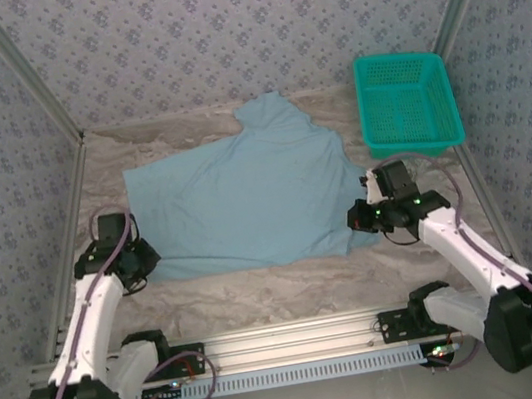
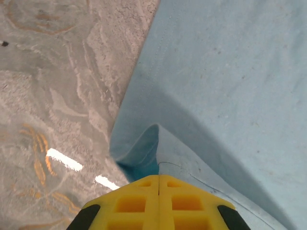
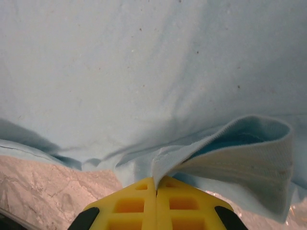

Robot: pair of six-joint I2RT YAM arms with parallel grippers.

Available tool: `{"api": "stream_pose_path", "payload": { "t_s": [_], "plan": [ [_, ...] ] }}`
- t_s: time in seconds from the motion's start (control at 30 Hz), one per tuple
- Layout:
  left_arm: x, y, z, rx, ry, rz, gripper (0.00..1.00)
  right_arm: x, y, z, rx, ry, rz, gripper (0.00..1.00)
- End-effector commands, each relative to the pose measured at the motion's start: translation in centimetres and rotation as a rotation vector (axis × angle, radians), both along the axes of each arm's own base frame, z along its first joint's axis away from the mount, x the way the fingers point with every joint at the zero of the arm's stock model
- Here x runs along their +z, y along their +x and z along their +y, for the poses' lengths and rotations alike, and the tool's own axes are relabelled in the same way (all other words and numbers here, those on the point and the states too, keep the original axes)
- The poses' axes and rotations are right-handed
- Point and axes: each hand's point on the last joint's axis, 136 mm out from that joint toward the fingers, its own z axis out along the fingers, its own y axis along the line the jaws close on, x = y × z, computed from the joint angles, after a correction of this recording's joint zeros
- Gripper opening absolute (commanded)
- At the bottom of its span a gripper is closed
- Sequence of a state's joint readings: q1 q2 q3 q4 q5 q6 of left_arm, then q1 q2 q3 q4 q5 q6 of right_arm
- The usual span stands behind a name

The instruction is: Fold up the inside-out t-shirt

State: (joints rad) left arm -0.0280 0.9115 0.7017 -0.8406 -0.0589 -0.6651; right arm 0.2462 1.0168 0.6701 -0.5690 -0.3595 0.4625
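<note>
Marbled table [image 1: 260,286], flat light-blue t-shirt [image 1: 246,198], corners pinched up.

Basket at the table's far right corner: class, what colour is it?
Teal. The mesh basket shows best in the top external view.

Plain light blue across the soft short-sleeved cloth t-shirt [image 1: 246,203], whitish along one turned-up hem. Bright teal on the rectangular plastic mesh basket [image 1: 395,57]. Beige-grey marbling with faint orange veins over the stone-look bench [image 1: 260,286]. Small blue floral repeat on the pale wallpapered walls [image 1: 218,25]. Yellow moulded plastic jaws, black at the corners.
</note>
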Motion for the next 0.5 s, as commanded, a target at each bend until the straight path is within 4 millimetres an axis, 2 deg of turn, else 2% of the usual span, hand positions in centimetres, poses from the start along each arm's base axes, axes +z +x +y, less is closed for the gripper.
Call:
{"api": "stream_pose_path", "payload": {
  "t_s": [0.0, 0.23, 0.37, 0.47],
  "plan": [
    [0.7, -2.2, -0.4, 0.054, -0.045, 0.022, 0.00, 0.0, -1.7, -1.0, -0.006, -0.047, 0.038, 0.00],
    [2.0, -3.4, -0.1, 0.104, -0.060, -0.037, 0.00, 1.7, -2.3, -1.6, -0.079, -0.027, 0.013, 0.00],
    [1.6, -2.9, 0.0, 0.131, -0.072, -0.065, 0.00, 3.0, -1.3, -1.4, -0.109, 0.003, 0.000, 0.00],
    [0.9, -2.2, 0.4, 0.147, -0.067, -0.084, 0.00, 3.8, 0.3, -1.3, -0.121, 0.013, -0.007, 0.00]
  ]
}}
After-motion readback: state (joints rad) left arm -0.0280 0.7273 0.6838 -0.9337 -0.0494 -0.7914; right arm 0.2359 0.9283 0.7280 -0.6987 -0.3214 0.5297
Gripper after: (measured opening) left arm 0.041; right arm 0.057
